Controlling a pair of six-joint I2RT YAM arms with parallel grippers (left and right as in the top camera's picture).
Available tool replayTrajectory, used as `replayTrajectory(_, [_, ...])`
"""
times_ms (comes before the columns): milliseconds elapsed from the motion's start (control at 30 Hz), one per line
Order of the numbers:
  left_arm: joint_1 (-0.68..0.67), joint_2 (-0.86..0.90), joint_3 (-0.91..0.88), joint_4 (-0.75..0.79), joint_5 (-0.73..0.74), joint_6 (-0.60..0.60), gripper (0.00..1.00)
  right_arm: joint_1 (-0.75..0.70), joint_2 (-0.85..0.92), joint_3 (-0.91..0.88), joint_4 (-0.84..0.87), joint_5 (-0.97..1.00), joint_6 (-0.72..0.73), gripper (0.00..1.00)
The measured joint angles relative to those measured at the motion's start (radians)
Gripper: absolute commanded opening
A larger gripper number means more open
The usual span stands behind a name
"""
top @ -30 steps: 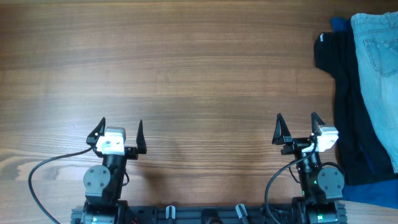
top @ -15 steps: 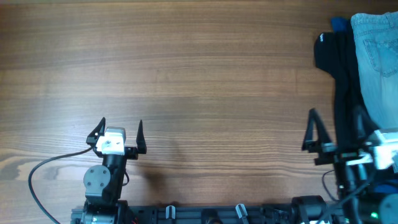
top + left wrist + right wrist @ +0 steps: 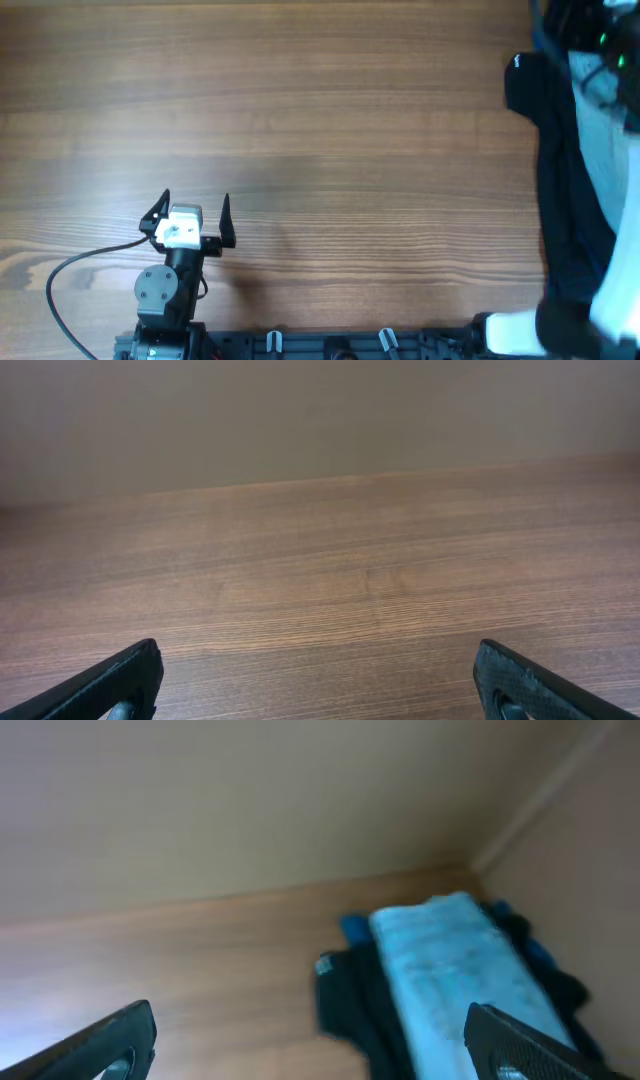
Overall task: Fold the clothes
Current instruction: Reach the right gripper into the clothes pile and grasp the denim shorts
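The light-blue denim shorts (image 3: 450, 960) lie at the table's far right on top of a black garment (image 3: 350, 1005). In the overhead view the shorts (image 3: 615, 140) are partly hidden by my raised, blurred right arm. My right gripper (image 3: 310, 1025) is open and empty, held high above the table and looking down at the pile. My left gripper (image 3: 195, 213) is open and empty, low over bare wood at the front left. In the left wrist view the left gripper (image 3: 317, 665) shows only wood between its fingers.
The black garment (image 3: 560, 180) spreads left of the shorts along the right edge. Dark blue fabric (image 3: 355, 927) pokes out behind the pile. A wall stands beyond the table's far edge. A black cable (image 3: 70, 275) loops by the left arm's base.
My right arm has lifted from its rest spot at the front right and swung up and toward the far right over the clothes pile. The left arm has not moved.
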Motion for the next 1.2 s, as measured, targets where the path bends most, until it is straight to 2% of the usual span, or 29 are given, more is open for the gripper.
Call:
replayTrajectory(67, [0.000, 0.000, 0.000, 0.000, 0.000, 0.000, 1.00, -0.101, 0.107, 0.010, 0.044, 0.013, -0.004, 1.00])
replayTrajectory(133, [0.000, 0.000, 0.000, 0.000, 0.000, 0.000, 1.00, -0.203, 0.241, 0.010, 0.162, 0.022, -0.026, 1.00])
replayTrajectory(200, [0.000, 0.000, 0.000, 0.000, 0.000, 0.000, 1.00, -0.237, 0.299, 0.010, 0.205, 0.024, -0.049, 1.00])
replayTrajectory(233, [0.000, 0.000, 0.000, 0.000, 0.000, 0.000, 1.00, -0.251, 0.328, 0.010, 0.206, 0.019, -0.056, 0.98])
replayTrajectory(267, [0.000, 0.000, 0.000, 0.000, 0.000, 0.000, 1.00, -0.267, 0.365, 0.010, 0.213, 0.006, -0.074, 0.89])
replayTrajectory(567, [0.000, 0.000, 0.000, 0.000, 0.000, 0.000, 1.00, -0.285, 0.701, 0.010, 0.404, -0.085, -0.226, 0.88])
replayTrajectory(833, [0.000, 0.000, 0.000, 0.000, 0.000, 0.000, 1.00, -0.285, 0.834, 0.010, 0.436, -0.084, -0.268, 0.88])
replayTrajectory(867, [0.000, 0.000, 0.000, 0.000, 0.000, 0.000, 1.00, -0.285, 0.841, 0.010, 0.446, -0.084, -0.269, 0.82])
replayTrajectory(933, [0.000, 0.000, 0.000, 0.000, 0.000, 0.000, 1.00, -0.286, 0.842, 0.010, 0.454, -0.081, -0.275, 0.62])
replayTrajectory(967, [0.000, 0.000, 0.000, 0.000, 0.000, 0.000, 1.00, -0.286, 0.842, 0.010, 0.454, -0.075, -0.280, 0.62])
replayTrajectory(1000, [0.000, 0.000, 0.000, 0.000, 0.000, 0.000, 1.00, -0.288, 0.842, 0.010, 0.456, -0.061, -0.283, 0.70])
replayTrajectory(1033, [0.000, 0.000, 0.000, 0.000, 0.000, 0.000, 1.00, -0.290, 0.842, 0.010, 0.459, -0.051, -0.283, 0.73])
replayTrajectory(1200, [0.000, 0.000, 0.000, 0.000, 0.000, 0.000, 1.00, -0.290, 0.842, 0.010, 0.459, -0.043, -0.286, 0.73])
